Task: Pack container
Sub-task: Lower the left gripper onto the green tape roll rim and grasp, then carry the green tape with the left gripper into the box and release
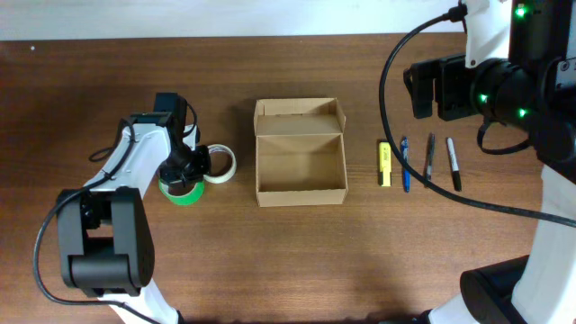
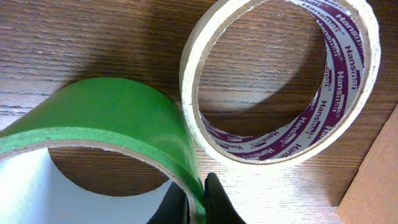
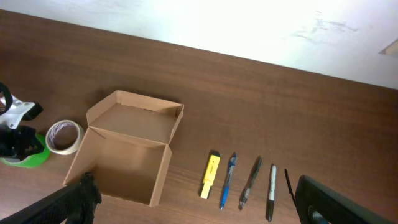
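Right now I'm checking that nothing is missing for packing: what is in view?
box: 1, tan, table centre, lid open, empty
green tape: 1, green, left of box
white tape: 1, cream, between green tape and box
highlighter: 1, yellow, right of box
blue pen: 1, blue, beside highlighter
grey pen: 1, dark grey, next right
marker: 1, black, end of row
table: 1, brown wood
left hand: 1, black, shut on green tape's wall
right hand: 1, black, open, above the pens

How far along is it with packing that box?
Nothing packed yet: the container is open and empty. In hand: the left fingers pinch the green tape roll by its wall. Left: the white tape roll, yellow highlighter and three pens lie outside.
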`<state>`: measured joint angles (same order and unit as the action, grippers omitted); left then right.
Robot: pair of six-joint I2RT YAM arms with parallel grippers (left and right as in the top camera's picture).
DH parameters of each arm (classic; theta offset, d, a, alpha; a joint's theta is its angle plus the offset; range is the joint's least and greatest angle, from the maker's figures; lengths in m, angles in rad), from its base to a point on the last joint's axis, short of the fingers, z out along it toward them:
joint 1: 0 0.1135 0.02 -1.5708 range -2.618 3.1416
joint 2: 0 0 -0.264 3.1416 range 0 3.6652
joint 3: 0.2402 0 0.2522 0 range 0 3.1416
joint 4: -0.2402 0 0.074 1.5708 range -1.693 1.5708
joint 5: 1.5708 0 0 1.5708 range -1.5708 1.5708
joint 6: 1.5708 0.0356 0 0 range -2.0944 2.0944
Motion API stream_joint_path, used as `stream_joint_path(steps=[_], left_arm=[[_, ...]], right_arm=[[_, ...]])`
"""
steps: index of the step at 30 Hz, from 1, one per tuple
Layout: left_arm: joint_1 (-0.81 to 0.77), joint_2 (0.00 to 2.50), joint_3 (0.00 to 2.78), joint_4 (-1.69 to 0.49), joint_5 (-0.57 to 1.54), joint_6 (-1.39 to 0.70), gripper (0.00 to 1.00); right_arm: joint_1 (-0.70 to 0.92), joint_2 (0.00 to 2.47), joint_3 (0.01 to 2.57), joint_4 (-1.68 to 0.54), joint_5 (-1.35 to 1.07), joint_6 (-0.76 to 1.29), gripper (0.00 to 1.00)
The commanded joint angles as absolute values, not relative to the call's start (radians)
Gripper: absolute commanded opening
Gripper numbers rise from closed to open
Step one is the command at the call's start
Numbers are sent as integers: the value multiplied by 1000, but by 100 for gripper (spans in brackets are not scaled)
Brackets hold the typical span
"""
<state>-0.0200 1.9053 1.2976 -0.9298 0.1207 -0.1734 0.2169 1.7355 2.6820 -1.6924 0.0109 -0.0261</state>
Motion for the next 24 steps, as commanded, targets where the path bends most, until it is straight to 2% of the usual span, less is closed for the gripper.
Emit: stream_joint_path(steps=[1, 7, 12, 14, 16, 18, 24], left_arm=[[-19, 1909, 1293, -928, 99, -168, 2], [-19, 1884, 1293, -933, 78, -168, 2], [-19, 1695, 1302, -995, 77, -168, 2], [-24, 1558, 1310, -1083, 50, -168, 2], [-71, 1382, 1310, -1161, 22, -169, 2], [-118, 1307, 1310, -1171, 21, -186, 2], [-321, 1209, 1328, -1119, -32, -286, 2]], right_arm=[[224, 1732, 2679, -1699, 8, -17, 99], [224, 1732, 2679, -1699, 9, -17, 99], [224, 1732, 2679, -1699, 9, -17, 99], [224, 1732, 2679, -1699, 9, -18, 99], [224, 1732, 2679, -1699, 10, -18, 99], [224, 1732, 2679, -1699, 13, -18, 99], [224, 1732, 2680, -1699, 12, -18, 99]])
